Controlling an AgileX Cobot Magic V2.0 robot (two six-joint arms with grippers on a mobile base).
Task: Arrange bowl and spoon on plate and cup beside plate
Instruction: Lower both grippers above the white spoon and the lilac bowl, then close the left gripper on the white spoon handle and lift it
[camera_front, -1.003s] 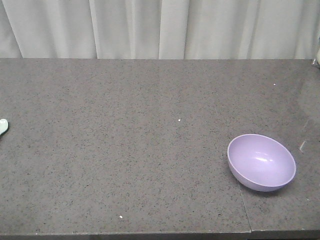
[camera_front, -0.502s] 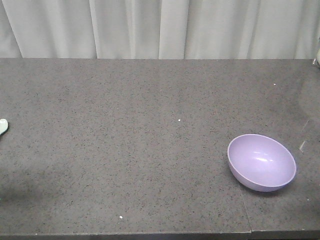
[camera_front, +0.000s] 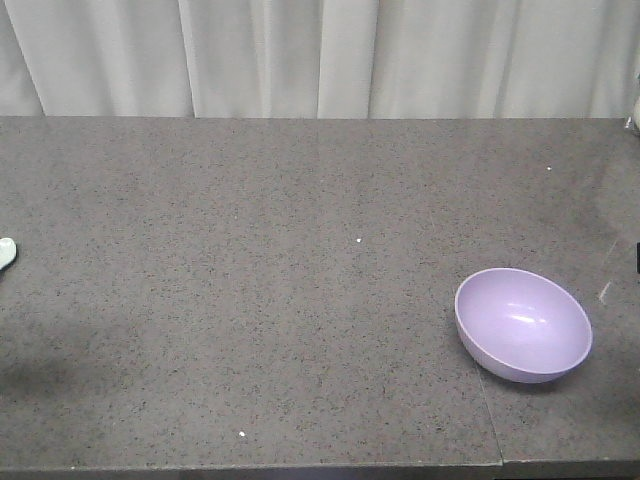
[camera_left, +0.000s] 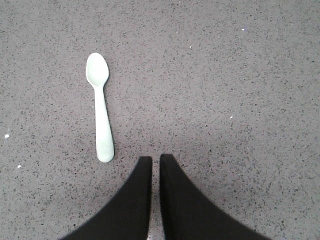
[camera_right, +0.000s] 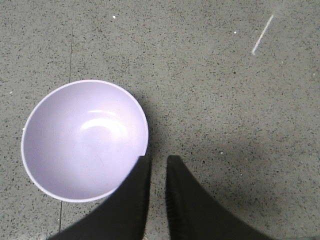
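The lavender bowl (camera_front: 523, 325) stands upright and empty at the table's right front. In the right wrist view the bowl (camera_right: 85, 140) lies left of my right gripper (camera_right: 158, 159), whose left finger overlaps the bowl's rim in the picture; its jaws are slightly open with nothing between them. The mint-green spoon (camera_left: 99, 107) lies flat on the table, head pointing away, up and left of my left gripper (camera_left: 155, 159), which is slightly open and empty. Only the spoon's tip (camera_front: 5, 252) peeks in at the front view's left edge. Plate and cup are out of view.
The grey speckled table (camera_front: 300, 250) ends at a pale curtain (camera_front: 320, 55) along the back. A seam in the tabletop (camera_front: 490, 420) runs under the bowl. A dark sliver (camera_front: 637, 257) shows at the front view's right edge.
A shadow has spread and darkened over the table's front left. A dark sliver has come in at the right edge. Bowl and spoon have not moved.
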